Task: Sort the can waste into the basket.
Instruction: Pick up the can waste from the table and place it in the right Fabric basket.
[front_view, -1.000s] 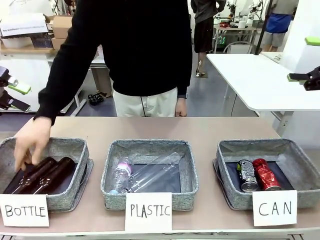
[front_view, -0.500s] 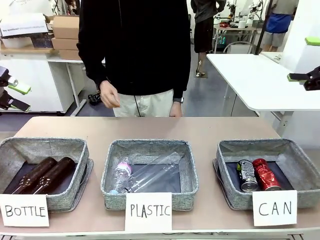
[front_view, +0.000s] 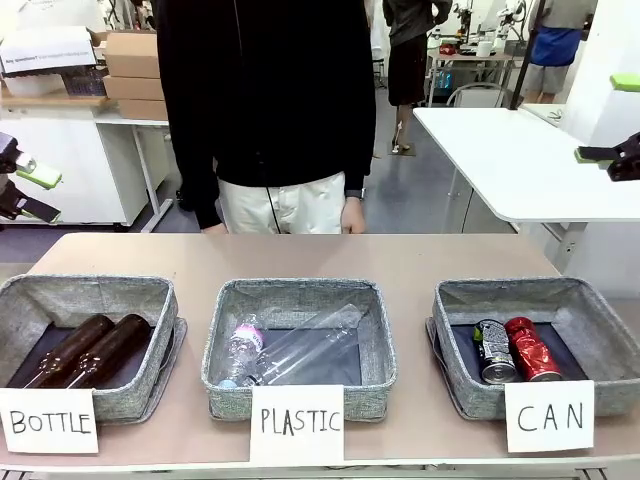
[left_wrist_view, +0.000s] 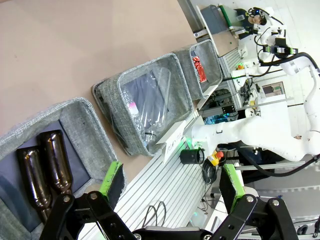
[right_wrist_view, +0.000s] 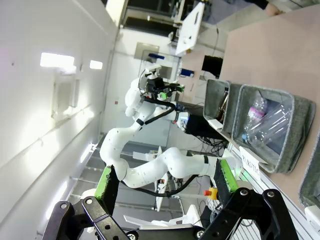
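Observation:
Two dented cans lie side by side inside the grey basket (front_view: 590, 305) signed "CAN" at the right: a black can (front_view: 492, 351) with a silver end and a shiny red can (front_view: 531, 348). The left wrist view shows this basket (left_wrist_view: 212, 55) far off with the red can (left_wrist_view: 198, 68) in it. My left gripper (front_view: 36, 192) hangs open, high at the left edge, far from the cans; its green pads (left_wrist_view: 112, 178) stand wide apart around nothing. My right gripper (front_view: 606, 118) is open too, raised at the right edge above and behind the basket, its fingers (right_wrist_view: 106, 183) spread.
A "PLASTIC" basket (front_view: 225, 300) with clear bottles (front_view: 300, 345) sits in the middle, and a "BOTTLE" basket (front_view: 160, 300) with two brown glass bottles (front_view: 95, 348) sits at the left. A person in black stands at the far edge, one hand (front_view: 353, 215) hanging down.
The person's hand has left the bottle basket and drawn back to the body, and the person now stands upright. Both grippers and the cans have stayed still.

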